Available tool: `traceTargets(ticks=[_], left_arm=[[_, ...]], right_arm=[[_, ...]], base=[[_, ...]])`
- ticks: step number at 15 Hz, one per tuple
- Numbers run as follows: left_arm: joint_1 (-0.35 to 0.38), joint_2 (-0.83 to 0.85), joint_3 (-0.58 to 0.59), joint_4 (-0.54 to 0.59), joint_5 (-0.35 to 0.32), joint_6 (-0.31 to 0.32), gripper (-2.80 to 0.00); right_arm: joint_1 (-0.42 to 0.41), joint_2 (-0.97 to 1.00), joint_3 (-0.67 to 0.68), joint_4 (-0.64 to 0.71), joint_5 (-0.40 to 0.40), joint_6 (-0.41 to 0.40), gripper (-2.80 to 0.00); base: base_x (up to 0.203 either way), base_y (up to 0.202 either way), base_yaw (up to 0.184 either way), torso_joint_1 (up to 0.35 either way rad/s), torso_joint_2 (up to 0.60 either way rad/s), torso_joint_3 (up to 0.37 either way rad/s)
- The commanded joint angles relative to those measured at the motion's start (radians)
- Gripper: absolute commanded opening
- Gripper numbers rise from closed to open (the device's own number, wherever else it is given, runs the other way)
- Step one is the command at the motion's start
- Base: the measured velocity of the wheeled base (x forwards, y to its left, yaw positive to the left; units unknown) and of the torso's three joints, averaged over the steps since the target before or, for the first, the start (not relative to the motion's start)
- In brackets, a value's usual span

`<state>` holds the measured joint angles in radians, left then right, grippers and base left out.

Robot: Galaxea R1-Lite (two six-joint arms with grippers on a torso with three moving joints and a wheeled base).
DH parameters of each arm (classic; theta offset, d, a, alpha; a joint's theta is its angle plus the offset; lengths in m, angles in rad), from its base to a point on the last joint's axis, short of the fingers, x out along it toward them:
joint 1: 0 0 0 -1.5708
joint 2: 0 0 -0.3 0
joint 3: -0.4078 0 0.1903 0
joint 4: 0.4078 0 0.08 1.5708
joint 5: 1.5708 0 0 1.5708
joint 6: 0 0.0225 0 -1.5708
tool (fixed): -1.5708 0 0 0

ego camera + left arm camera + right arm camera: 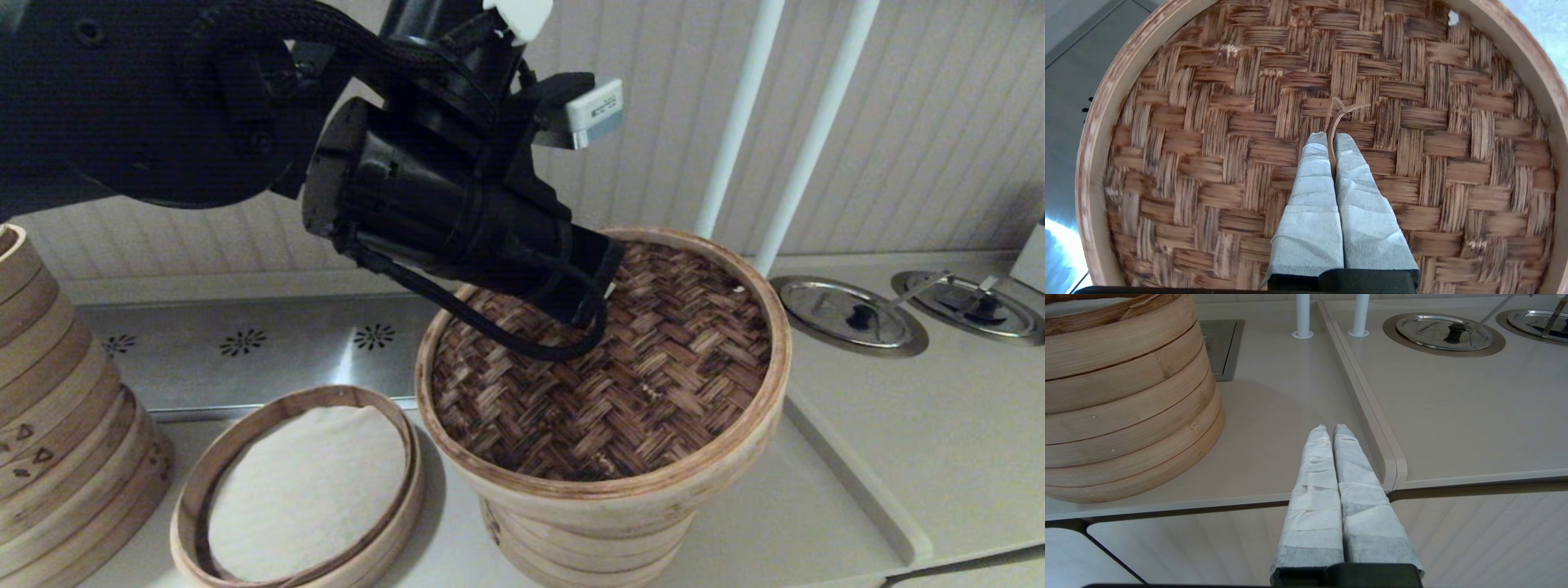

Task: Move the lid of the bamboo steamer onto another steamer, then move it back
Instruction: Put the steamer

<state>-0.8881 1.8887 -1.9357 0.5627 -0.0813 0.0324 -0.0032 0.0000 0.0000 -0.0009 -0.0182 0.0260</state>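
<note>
The bamboo steamer lid (645, 384), dark woven top with a pale rim, is at the top of the tall pale steamer stack (588, 531) and looks slightly tilted; I cannot tell whether it rests on the stack. My left gripper (600, 300) is at its centre. In the left wrist view the gripper (1331, 139) is shut on the twine loop (1340, 109), and the lid (1208, 163) fills the frame. The other steamer (189, 490), a low ring with a white cloth liner, sits on the counter to the left of the stack. My right gripper (1331, 428) is shut on nothing over the counter's front edge.
A large stack with triangle marks (57, 425) stands at the far left. Two steel lids (849, 314) (971, 306) lie in the counter at the right. Two white poles (735, 122) rise behind the tall stack (1126, 396). A raised seam (1367, 408) divides the counter.
</note>
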Motion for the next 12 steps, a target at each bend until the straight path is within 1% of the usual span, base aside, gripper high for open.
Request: traceTargets(ticks=[1,2,3,4,8,12], left_arm=[[-0.002,0.062,-0.001,-0.013,0.022,0.013,-2.80],[-0.001,0.090,-0.002,-0.036,0.070,0.039,-2.80],[-0.002,0.107,-0.003,-0.066,0.104,0.055,-2.80],[0.000,0.124,-0.003,-0.094,0.126,0.058,-2.80],[0.000,0.150,-0.005,-0.121,0.130,0.061,-2.80],[0.000,0.176,-0.006,-0.169,0.167,0.099,-2.80]], right_arm=[[0.000,0.000,0.002,-0.001,0.000,0.000,-2.80],[0.000,0.000,0.002,-0.001,0.000,0.000,-2.80],[0.000,0.000,0.002,-0.001,0.000,0.000,-2.80],[0.000,0.000,0.002,-0.001,0.000,0.000,-2.80],[0.000,0.000,0.003,0.000,0.000,0.000,-2.80],[0.000,0.000,0.002,-0.001,0.000,0.000,-2.80]], base=[[0.000,0.000,0.000,0.000,0.00,0.000],[0.000,0.000,0.000,0.000,0.00,0.000],[0.000,0.000,0.000,0.000,0.00,0.000],[0.000,0.000,0.000,0.000,0.00,0.000],[0.000,0.000,0.000,0.000,0.00,0.000],[0.000,0.000,0.000,0.000,0.00,0.000]])
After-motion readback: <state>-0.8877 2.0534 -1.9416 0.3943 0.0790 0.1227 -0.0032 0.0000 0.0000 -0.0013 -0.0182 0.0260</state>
